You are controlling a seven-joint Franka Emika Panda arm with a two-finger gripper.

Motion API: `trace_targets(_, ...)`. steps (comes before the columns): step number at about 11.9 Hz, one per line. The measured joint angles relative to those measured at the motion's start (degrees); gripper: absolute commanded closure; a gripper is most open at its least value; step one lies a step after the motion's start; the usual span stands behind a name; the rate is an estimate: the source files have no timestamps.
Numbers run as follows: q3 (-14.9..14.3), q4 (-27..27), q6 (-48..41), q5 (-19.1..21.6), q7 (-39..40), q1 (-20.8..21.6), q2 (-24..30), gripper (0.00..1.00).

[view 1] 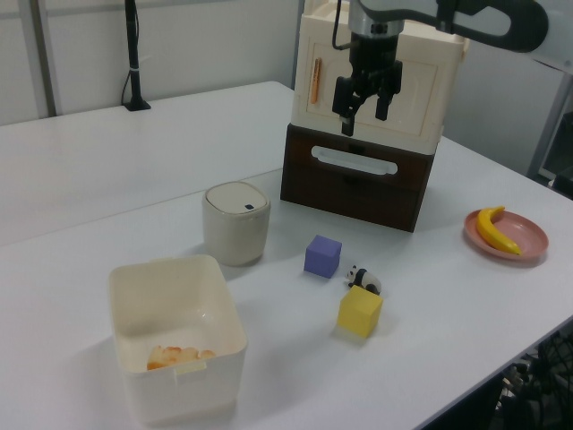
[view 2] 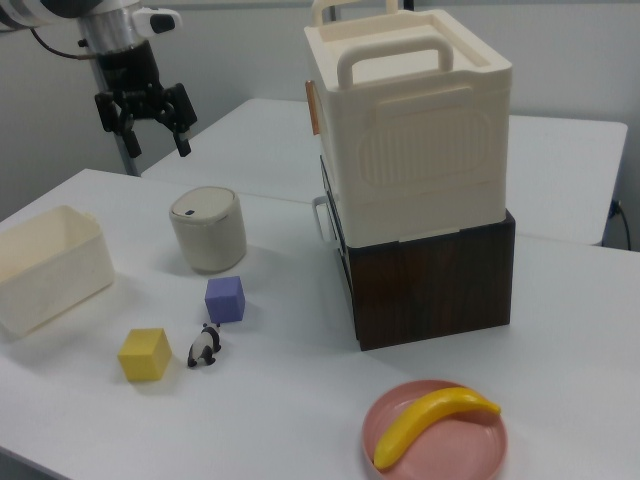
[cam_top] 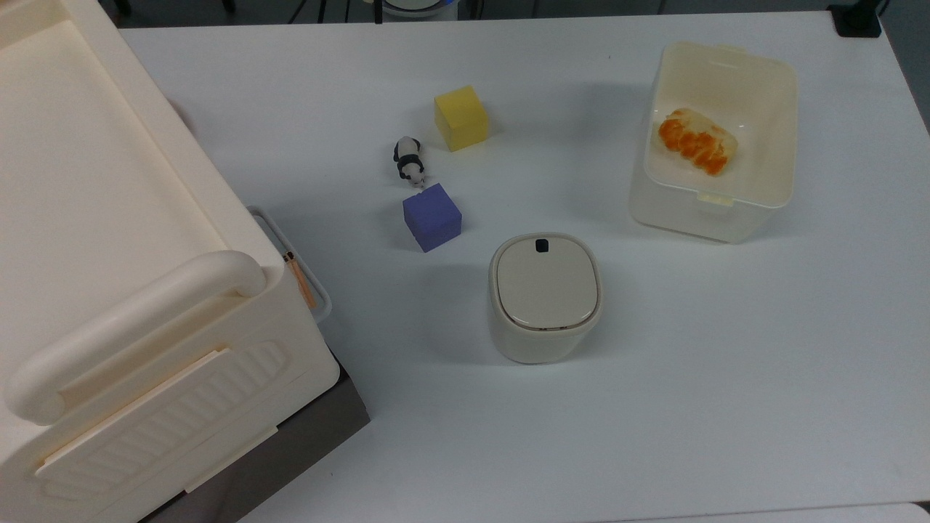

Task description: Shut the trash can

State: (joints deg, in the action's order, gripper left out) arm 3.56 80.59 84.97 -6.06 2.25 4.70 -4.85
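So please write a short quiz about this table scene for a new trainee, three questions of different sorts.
1. True or false: the flat beige lid of the small cream plastic trash can lies shut.
2. What lies in the pink round plate?
3. The black two-finger gripper is: A) pressing the lid, B) raised clear of the table with fingers open, C) gripping the purple foam cube.

Key: 1 true; 2 a yellow banana; 3 B.

Banana (view 2: 432, 422) lies on pink plate (view 2: 480, 452).
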Motion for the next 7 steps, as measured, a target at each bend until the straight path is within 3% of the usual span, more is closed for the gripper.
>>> trace_targets(7, -2.14, 0.04, 0.28, 0.0, 1.04, -0.19, 0.53, 0.0)
